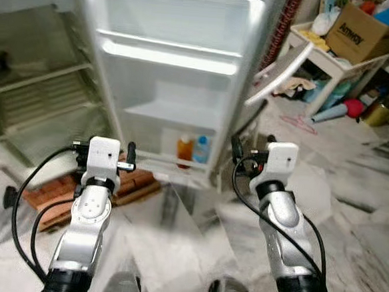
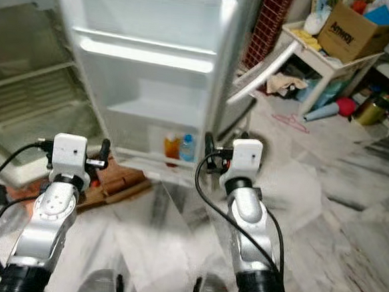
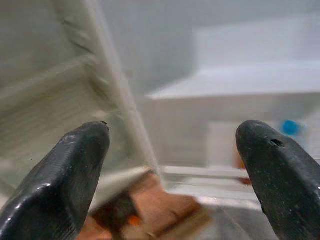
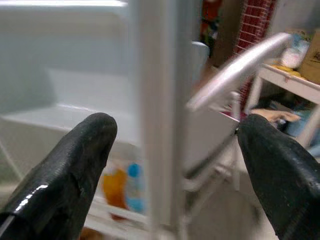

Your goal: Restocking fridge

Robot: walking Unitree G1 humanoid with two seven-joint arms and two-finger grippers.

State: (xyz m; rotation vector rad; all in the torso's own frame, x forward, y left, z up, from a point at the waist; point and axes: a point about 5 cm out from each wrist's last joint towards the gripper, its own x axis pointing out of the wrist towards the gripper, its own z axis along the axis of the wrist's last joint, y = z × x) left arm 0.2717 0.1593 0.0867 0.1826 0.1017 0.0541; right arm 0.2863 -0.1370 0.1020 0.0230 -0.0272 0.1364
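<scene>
Two bottles (image 1: pixel 193 150) in fridge door (image 1: pixel 173 71) — bricks (image 1: pixel 91 185) beneath.

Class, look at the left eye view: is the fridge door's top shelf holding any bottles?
No: the top shelf is bare; the orange bottle and blue bottle stand in the bottom rack.

The fridge door's bottom shelf (image 1: pixel 180 164) holds an orange bottle (image 1: pixel 185 149) beside a blue bottle (image 1: pixel 201 149).

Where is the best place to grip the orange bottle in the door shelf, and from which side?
Probably the upper body, from the front and above. The orange bottle stands upright behind the shelf rail, which crosses its lower part, and a blue bottle stands close beside it.
</scene>
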